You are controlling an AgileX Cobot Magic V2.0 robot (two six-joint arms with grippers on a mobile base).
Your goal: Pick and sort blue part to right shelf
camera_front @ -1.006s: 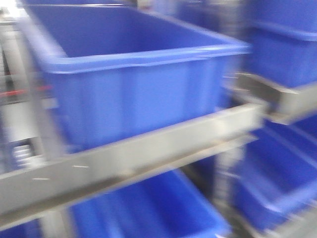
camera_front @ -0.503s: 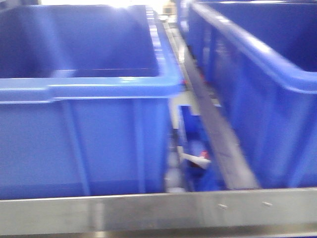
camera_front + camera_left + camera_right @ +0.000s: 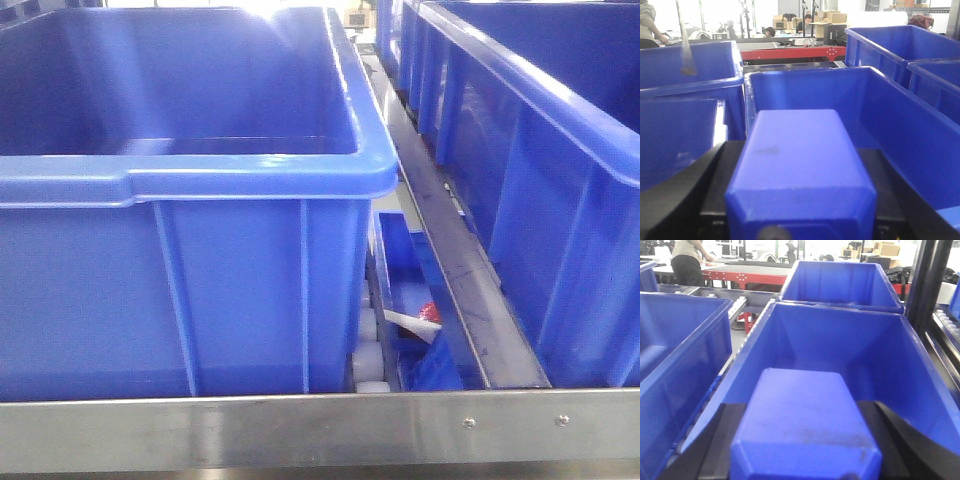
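In the left wrist view a blue part (image 3: pixel 800 170), a rectangular block, fills the space between the black fingers (image 3: pixel 710 175) of my left gripper (image 3: pixel 799 152), which is shut on it. It hangs at the near end of a blue bin (image 3: pixel 880 105). The right wrist view shows a second blue part (image 3: pixel 802 425) gripped the same way by my right gripper (image 3: pixel 802 407), just over the near end of another blue bin (image 3: pixel 850 340). Neither gripper shows in the front view. I cannot tell which rack is the right shelf.
Up close in the front view stand a large blue bin (image 3: pixel 200 180) and a second one (image 3: pixel 540 120) to its right, behind a steel shelf rail (image 3: pixel 300 430). A white and red scrap (image 3: pixel 415 320) lies in the gap between them. More bins fill the background.
The front view has swung from a blurred, angled look at the shelf rack to a sharp, square view of two bins behind the rail.
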